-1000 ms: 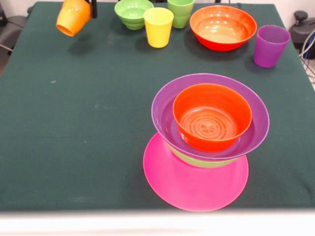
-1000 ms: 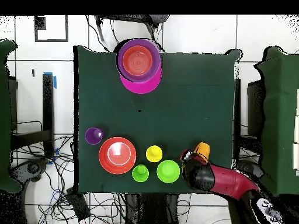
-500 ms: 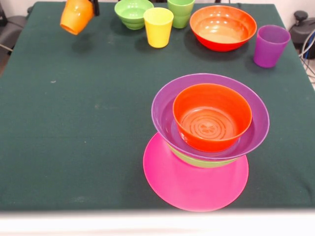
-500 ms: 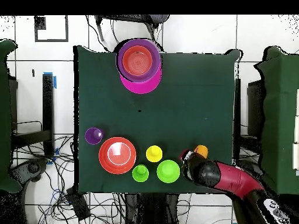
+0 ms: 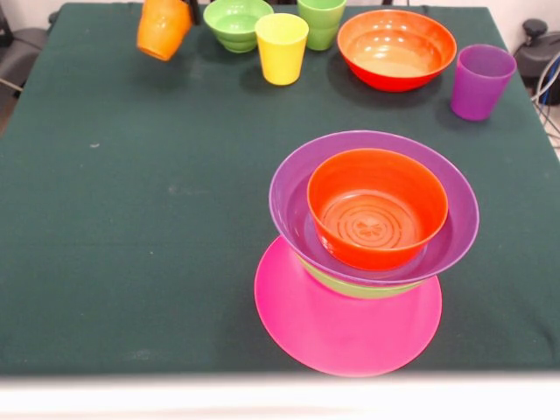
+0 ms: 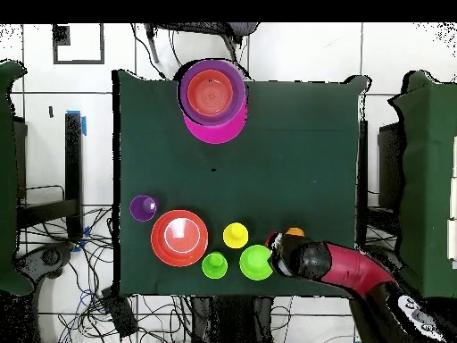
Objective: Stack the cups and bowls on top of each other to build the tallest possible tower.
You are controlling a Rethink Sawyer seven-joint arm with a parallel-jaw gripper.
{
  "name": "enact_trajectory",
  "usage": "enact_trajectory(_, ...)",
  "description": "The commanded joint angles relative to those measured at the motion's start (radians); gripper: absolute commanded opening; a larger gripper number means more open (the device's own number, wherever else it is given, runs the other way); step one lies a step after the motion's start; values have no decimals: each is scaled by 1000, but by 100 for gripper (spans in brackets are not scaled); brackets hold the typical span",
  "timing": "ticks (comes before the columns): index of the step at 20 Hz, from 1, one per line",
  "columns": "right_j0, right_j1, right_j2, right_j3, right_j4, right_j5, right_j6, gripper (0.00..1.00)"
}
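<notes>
An orange cup (image 5: 164, 28) hangs tilted above the table's far left, with my gripper (image 5: 187, 9) shut on it; only a dark bit of the gripper shows at the top edge. From above, the gripper (image 6: 282, 246) sits beside the small ribbed green bowl (image 6: 256, 262), the orange cup (image 6: 294, 232) at its tip. The tower (image 5: 372, 254) stands near the front edge: a pink plate as the base, a light green bowl (image 5: 359, 289), a wide purple bowl (image 5: 293, 188) and an orange-red bowl (image 5: 376, 210) on top.
Along the far edge stand the ribbed green bowl (image 5: 234, 22), a yellow cup (image 5: 281, 48), a light green cup (image 5: 321, 22), a second orange-red bowl (image 5: 395, 48) and a purple cup (image 5: 480, 80). The red arm (image 6: 357, 272) reaches in over the table's corner.
The gripper has carried the orange cup sideways toward the ribbed green bowl, and the cup now hangs more upright. The tower and the other pieces have not moved.
</notes>
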Motion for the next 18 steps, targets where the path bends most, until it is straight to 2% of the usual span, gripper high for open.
enact_trajectory(1, 8, 71, 130, -33, 34, 88, -41, 0)
enact_trajectory(9, -4, 134, 146, -58, 15, 52, -38, 0)
enact_trajectory(18, 20, 120, 155, -104, 9, 81, -48, 0)
